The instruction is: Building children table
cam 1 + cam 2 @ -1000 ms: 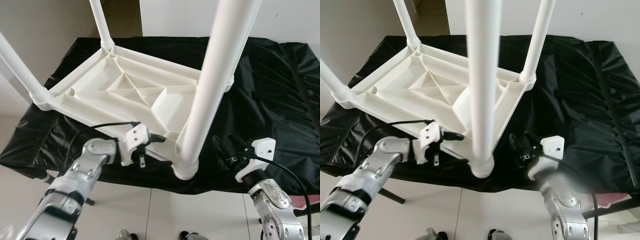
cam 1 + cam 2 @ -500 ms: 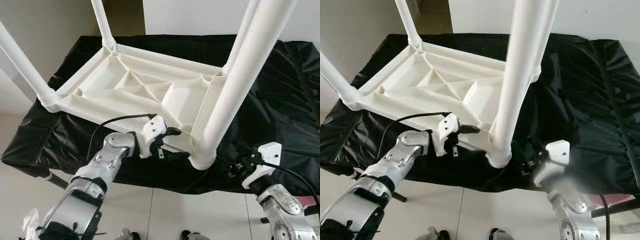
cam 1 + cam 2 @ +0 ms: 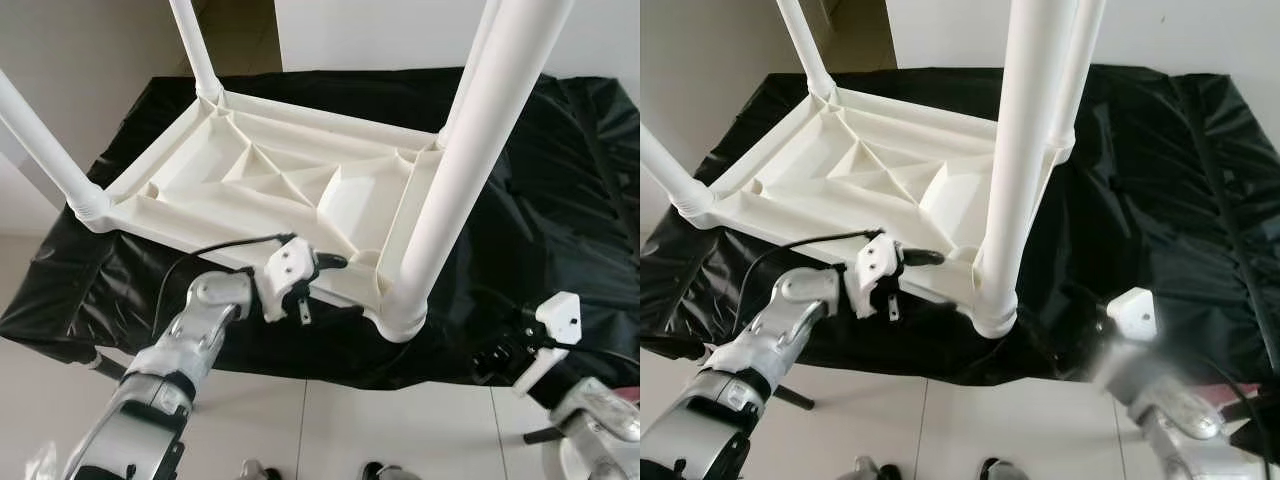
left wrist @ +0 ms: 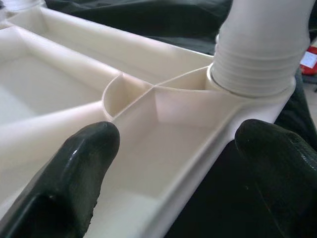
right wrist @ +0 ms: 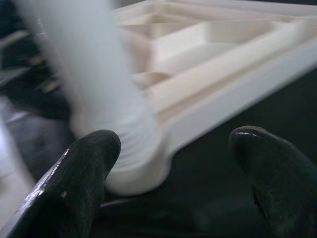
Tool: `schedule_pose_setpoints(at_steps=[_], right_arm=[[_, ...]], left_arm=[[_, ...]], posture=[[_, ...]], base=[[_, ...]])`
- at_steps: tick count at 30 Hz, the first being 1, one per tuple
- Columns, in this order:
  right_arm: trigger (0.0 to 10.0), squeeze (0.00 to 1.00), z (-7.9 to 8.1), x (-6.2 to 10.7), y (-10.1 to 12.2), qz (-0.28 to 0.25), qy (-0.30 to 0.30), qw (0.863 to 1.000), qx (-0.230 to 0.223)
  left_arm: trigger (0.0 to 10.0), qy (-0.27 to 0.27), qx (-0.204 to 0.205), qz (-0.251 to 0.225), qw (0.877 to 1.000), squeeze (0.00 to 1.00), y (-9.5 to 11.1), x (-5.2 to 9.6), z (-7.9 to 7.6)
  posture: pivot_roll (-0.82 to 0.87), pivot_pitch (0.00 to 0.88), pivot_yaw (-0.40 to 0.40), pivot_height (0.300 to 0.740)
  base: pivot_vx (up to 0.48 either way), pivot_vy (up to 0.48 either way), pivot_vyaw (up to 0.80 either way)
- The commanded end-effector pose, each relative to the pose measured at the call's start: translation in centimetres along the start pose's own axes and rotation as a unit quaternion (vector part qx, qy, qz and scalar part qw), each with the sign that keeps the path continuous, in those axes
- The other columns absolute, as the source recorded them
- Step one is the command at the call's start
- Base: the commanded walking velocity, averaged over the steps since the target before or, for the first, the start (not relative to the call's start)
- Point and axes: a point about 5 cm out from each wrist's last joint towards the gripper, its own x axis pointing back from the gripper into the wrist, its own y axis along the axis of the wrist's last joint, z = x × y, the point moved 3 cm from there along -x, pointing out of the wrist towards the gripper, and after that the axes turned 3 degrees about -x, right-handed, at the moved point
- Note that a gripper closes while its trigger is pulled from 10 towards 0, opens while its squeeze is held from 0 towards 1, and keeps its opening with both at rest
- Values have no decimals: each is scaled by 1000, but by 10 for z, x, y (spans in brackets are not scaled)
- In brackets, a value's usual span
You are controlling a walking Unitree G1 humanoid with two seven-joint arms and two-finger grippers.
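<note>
Left pincer (image 4: 168, 158), spread wide astride upturned white table (image 3: 270, 180) rim; right pincer (image 5: 173, 163) likewise unclenched, off-table.

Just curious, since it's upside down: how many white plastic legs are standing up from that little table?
4. One round white plastic leg at the near corner by the left gripper, one at the left corner, one at the far-left corner, one behind the near leg.
</note>
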Motion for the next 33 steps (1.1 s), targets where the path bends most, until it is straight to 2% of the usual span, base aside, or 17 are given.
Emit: schedule_pose_setpoints(at_steps=[1,3,6,10,12,14,18,20,21,23,27,28,30,33], right_arm=[[10000,0,7,0,2,4,39,999,-7],[10000,0,9,3,3,20,72,997,2],[10000,0,3,4,7,18,71,997,16],[10000,0,0,3,8,16,67,997,15],[10000,0,2,-3,9,9,71,997,17],[10000,0,3,-18,6,-5,70,997,17],[10000,0,4,-28,5,-17,70,997,10],[10000,0,8,-39,3,-27,76,997,5],[10000,0,8,-39,3,-27,76,997,5],[10000,0,17,-53,1,-38,98,995,-2],[10000,0,19,-63,0,-42,109,993,-4],[10000,0,18,-66,-1,-42,109,993,-1],[10000,0,0,-69,-4,-35,90,995,11],[10000,0,-7,-69,-4,-31,82,996,16]], left_arm=[[10000,12,1,12,1000,0,-2,8,0],[10000,10,-8,12,1000,0,0,16,-4],[10000,14,-5,11,1000,0,3,23,-6],[10000,15,-4,11,1000,0,5,25,-7],[10000,19,-1,11,1000,0,8,28,-8],[10000,30,6,8,999,0,16,33,-14],[10000,40,18,11,999,0,21,35,-19],[10000,50,44,20,998,0,21,36,-23],[10000,50,44,20,998,0,21,36,-23],[10000,74,65,25,995,0,21,35,-25],[10000,86,86,32,992,0,20,33,-27],[10000,90,90,31,991,0,22,33,-28],[10000,95,101,25,990,0,29,31,-34],[10000,99,99,24,990,0,31,31,-35]], posture=[[-112,142,108,740],[-104,143,108,740],[-90,139,99,740],[-90,139,99,740],[-76,136,95,740],[-55,133,90,740],[-46,134,90,740],[-34,134,88,740],[-34,134,88,740],[-16,132,84,740],[-6,134,76,740],[-6,134,76,740],[1,140,71,740],[1,140,71,740]], base=[[0,0,0],[0,0,0],[0,0,0],[0,0,0],[0,0,0],[0,0,0],[0,0,0],[0,0,0],[0,0,0],[0,0,0],[0,0,0],[0,0,0],[0,0,0],[0,0,0]])
